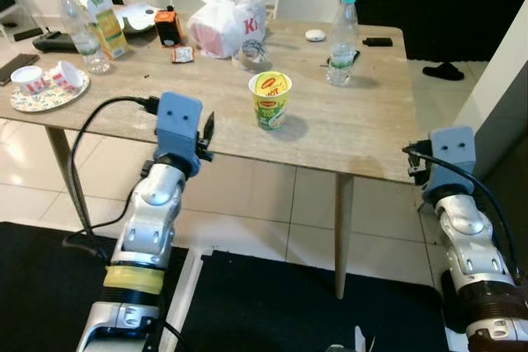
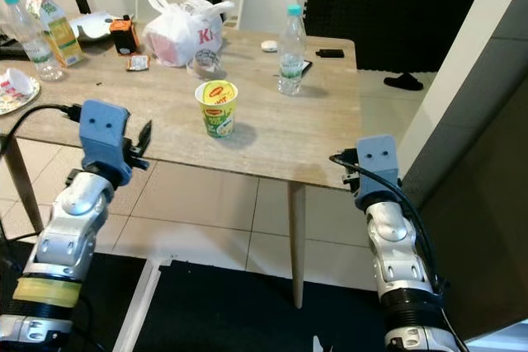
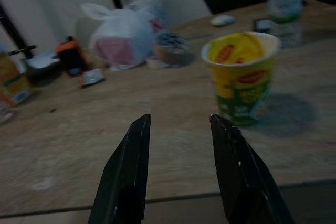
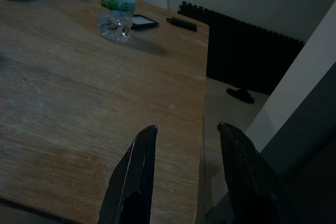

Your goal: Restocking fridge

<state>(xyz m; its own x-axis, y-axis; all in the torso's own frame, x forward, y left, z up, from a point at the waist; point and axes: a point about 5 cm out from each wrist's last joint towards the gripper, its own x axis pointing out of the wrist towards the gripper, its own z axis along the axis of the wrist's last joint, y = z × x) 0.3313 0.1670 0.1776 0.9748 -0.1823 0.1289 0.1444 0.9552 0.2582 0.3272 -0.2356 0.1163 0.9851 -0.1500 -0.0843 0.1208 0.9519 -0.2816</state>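
A yellow and green instant noodle cup (image 1: 271, 99) stands upright near the front middle of the wooden table (image 1: 363, 133). A clear water bottle (image 1: 341, 37) with a teal cap stands further back to its right. My left gripper (image 3: 179, 120) hovers at the table's front edge, open and holding nothing, with the cup (image 3: 242, 80) ahead of it and a little to the right. At the table's front right corner my right gripper (image 4: 187, 127) is open too, also holding nothing. The bottle (image 4: 118, 6) stands far beyond it.
A white plastic bag (image 1: 224, 21), a tape roll (image 1: 250, 53), an orange item (image 1: 167, 26), a juice carton (image 1: 106, 18), a second bottle (image 1: 78, 26) and a plate with cups (image 1: 45, 88) crowd the table's back and left. A grey wall edge (image 1: 503, 96) rises at right.
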